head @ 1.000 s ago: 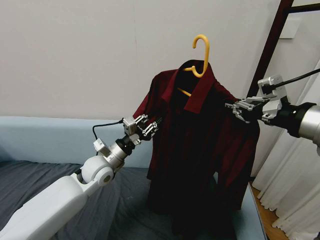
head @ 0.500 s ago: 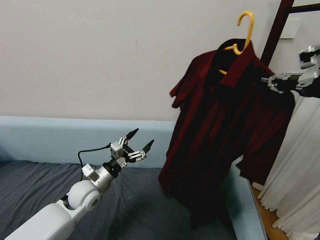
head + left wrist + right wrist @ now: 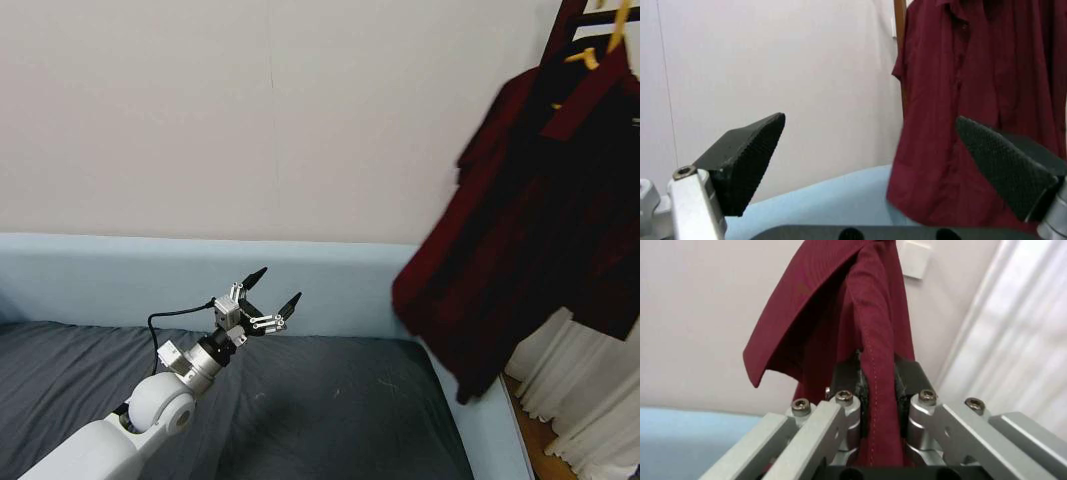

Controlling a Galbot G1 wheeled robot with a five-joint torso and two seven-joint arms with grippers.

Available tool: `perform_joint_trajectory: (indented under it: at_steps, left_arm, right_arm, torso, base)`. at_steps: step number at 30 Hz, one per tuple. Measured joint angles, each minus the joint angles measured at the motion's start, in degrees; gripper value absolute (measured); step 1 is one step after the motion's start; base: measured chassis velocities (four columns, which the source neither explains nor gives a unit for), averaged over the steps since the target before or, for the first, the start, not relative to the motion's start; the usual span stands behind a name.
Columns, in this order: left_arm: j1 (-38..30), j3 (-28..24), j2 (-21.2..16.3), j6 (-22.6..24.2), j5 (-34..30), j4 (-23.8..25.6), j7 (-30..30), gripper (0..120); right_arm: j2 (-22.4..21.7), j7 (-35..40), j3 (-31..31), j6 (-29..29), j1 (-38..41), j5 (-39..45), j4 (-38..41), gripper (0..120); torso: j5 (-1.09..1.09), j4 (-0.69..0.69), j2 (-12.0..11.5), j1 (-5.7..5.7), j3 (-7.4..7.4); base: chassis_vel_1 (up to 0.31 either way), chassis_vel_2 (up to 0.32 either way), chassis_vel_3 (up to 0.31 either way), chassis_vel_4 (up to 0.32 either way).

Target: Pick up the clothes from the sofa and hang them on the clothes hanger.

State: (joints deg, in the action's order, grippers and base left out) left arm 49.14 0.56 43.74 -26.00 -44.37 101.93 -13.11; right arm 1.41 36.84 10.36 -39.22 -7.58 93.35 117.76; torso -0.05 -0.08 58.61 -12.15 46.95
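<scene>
The red shirt (image 3: 520, 230) is being held up high on the robot's right side, close beside the brown wooden pole (image 3: 566, 22). It is being carried on a yellow hanger (image 3: 581, 58). The hook of the hanger is being cut off by the top edge of the head view, so it cannot be told if the hook is being hung on anything yet. The shirt is hanging long-way down, but at a slant, with its bottom end reaching out toward the sofa (image 3: 330, 400).

In the right wrist view, the right gripper (image 3: 879, 390) is being pressed shut on a fold of the shirt. The cloth is being pinched between its two black pads (image 3: 908, 374).

The left gripper (image 3: 279, 285) is being held low over the sofa. Its fingers are being spread wide, and nothing is being held between them. From this gripper, the shirt lies up and off to the robot's right, well apart.

So the right arm is judged to be the near one, and the hanging job is likely being left to it. A lift up and toward the pole is probably being called for.
</scene>
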Motion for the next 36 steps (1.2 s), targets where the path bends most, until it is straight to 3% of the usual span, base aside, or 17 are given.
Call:
perform_joint_trajectory:
  at_steps: [4, 15, 18, 19, 20, 22, 28, 31, 36]
  left_arm:
    - [-0.5, -0.1, 0.1, -0.2, 0.0, -0.4, -0.1, 100]
    - [-2.1, -1.4, 0.7, -0.3, 0.0, -2.4, -0.3, 100]
    - [-3.0, -2.0, 0.9, -0.2, 0.2, -3.1, -0.4, 100]
    - [-3.0, -2.0, 0.9, -0.2, 0.2, -3.1, -0.4, 100]
    - [-3.1, -2.2, 1.0, -0.1, 0.3, -3.2, -0.5, 100]
    - [-2.7, -2.3, 1.9, 0.0, 1.2, -3.3, -0.4, 100]
    - [-1.6, -1.5, 2.0, 0.0, 1.4, -2.7, -0.4, 100]
    - [0.2, 0.0, 1.7, -0.5, 1.5, -1.9, -0.4, 100]
    - [2.3, 2.5, 0.9, -1.1, 1.4, -1.2, -0.5, 100]
  right_arm:
    - [1.2, 5.1, 0.0, 2.6, -2.7, -2.5, -1.4, 7]
    - [9.6, 5.9, -4.2, 6.1, -2.6, -11.5, -10.4, 7]
    - [14.2, 6.6, -11.8, 5.8, 3.6, -13.7, -16.3, 7]
    - [14.2, 6.6, -11.8, 5.8, 3.6, -13.7, -16.3, 7]
    - [15.8, 7.4, -15.4, 5.3, 7.7, -13.7, -18.1, 7]
    - [23.7, 12.3, -29.8, 4.0, 24.8, -13.8, -22.9, 7]
    - [28.9, 14.6, -34.9, 3.8, 30.6, -13.6, -25.9, 7]
    - [35.1, 18.0, -39.0, 4.0, 36.4, -13.6, -31.9, 7]
    - [40.0, 20.5, -40.7, 5.0, 39.7, -13.8, -39.6, 7]
  torso:
    - [0.01, 0.01, 0.0, 0.0, 0.0]
    - [0.03, 0.02, 0.0, 0.0, 0.01]
    - [0.02, -0.02, 0.0, 0.0, 0.01]
    - [0.02, -0.02, 0.0, 0.0, 0.01]
    - [0.07, 0.0, 0.0, -0.01, 0.03]
    - [-0.06, 0.01, 0.0, 0.0, 0.01]
    - [0.0, 0.03, 0.0, -0.01, 0.02]
    - [-0.06, 0.03, 0.0, -0.01, 0.01]
    - [-0.02, 0.02, 0.0, -0.01, 0.01]
  base:
    - [0.0, 0.0, 0.0, 0.0]
    - [0.0, 0.0, 0.0, 0.0]
    - [0.0, 0.0, 0.0, 0.0]
    - [0.0, 0.0, 0.0, 0.0]
    - [0.0, 0.0, 0.0, 0.0]
    - [0.0, 0.0, 0.0, 0.0]
    - [0.0, 0.0, 0.0, 0.0]
    - [0.0, 0.0, 0.0, 0.0]
    - [0.0, 0.0, 0.0, 0.0]
